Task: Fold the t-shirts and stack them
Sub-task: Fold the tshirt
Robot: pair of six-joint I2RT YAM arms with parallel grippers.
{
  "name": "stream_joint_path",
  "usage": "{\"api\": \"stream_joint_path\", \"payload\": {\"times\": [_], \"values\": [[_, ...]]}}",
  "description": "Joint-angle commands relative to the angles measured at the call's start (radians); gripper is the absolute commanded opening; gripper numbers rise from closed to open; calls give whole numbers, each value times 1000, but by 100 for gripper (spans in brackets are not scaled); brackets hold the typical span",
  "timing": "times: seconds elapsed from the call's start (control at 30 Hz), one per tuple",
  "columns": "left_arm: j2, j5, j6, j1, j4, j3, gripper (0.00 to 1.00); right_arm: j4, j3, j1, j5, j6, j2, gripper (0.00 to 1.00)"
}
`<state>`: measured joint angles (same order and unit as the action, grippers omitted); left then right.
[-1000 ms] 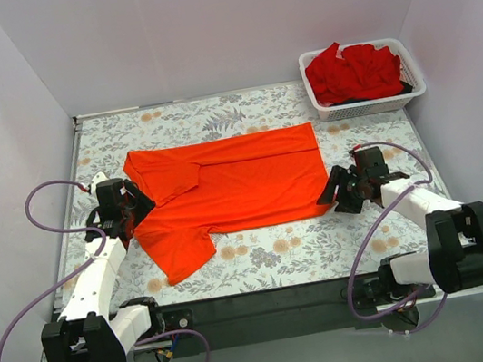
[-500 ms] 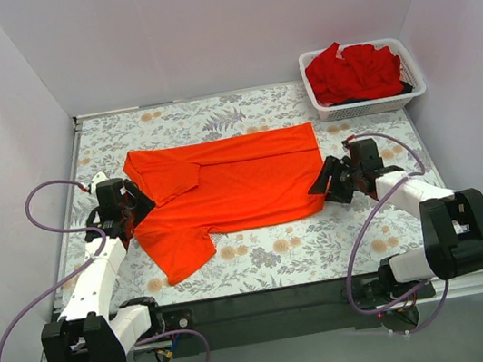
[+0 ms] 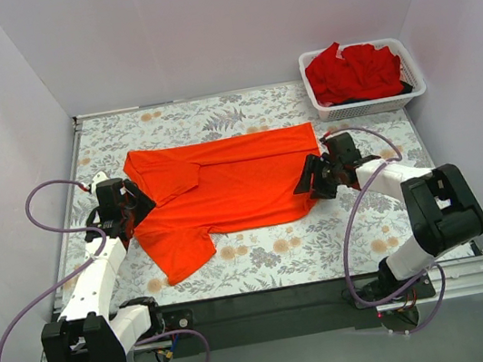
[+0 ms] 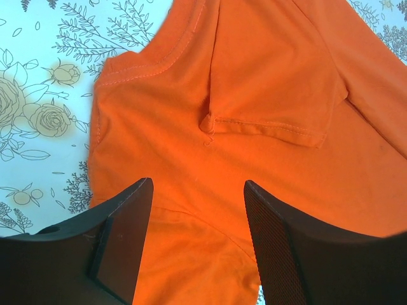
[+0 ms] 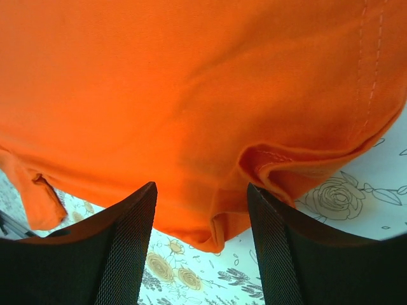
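A bright orange-red t-shirt [image 3: 242, 181] lies spread across the floral table, its top edge folded down and one sleeve [image 3: 179, 250] sticking out toward the front left. My left gripper [image 3: 135, 207] is open low over the shirt's collar end. In the left wrist view its gripper [image 4: 198, 187] straddles flat orange cloth [image 4: 254, 76] without pinching it. My right gripper [image 3: 308, 180] is open at the shirt's near right hem corner. In the right wrist view the gripper [image 5: 200, 190] has the rumpled hem corner [image 5: 229, 222] lying between its fingers. Deeper red t-shirts [image 3: 353, 71] fill the basket.
The white mesh basket [image 3: 368, 109] stands at the back right corner of the table. White walls close in the table on three sides. Floral tabletop [image 3: 272, 254] shows in front of the shirt and behind it.
The right arm has swung left from beside the shirt until its jaws straddle the near right hem corner, narrowing slightly. The left arm has not moved, but the shirt's near right hem corner has been pushed in to the left.
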<state>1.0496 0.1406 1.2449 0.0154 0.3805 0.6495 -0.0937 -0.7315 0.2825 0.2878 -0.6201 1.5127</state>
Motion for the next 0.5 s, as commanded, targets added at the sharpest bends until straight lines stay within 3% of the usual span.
{"api": "stream_joint_path", "payload": {"times": [0.0, 0.37, 0.47], "values": [[-19, -10, -13, 3, -20, -1, 58, 14, -42, 6, -52, 34, 14, 65], [-17, -12, -15, 3, -20, 1, 58, -104, -97, 3, -140, 163, -74, 64], [-20, -7, -15, 3, -20, 1, 58, -118, -80, -2, -162, 169, -86, 59]]}}
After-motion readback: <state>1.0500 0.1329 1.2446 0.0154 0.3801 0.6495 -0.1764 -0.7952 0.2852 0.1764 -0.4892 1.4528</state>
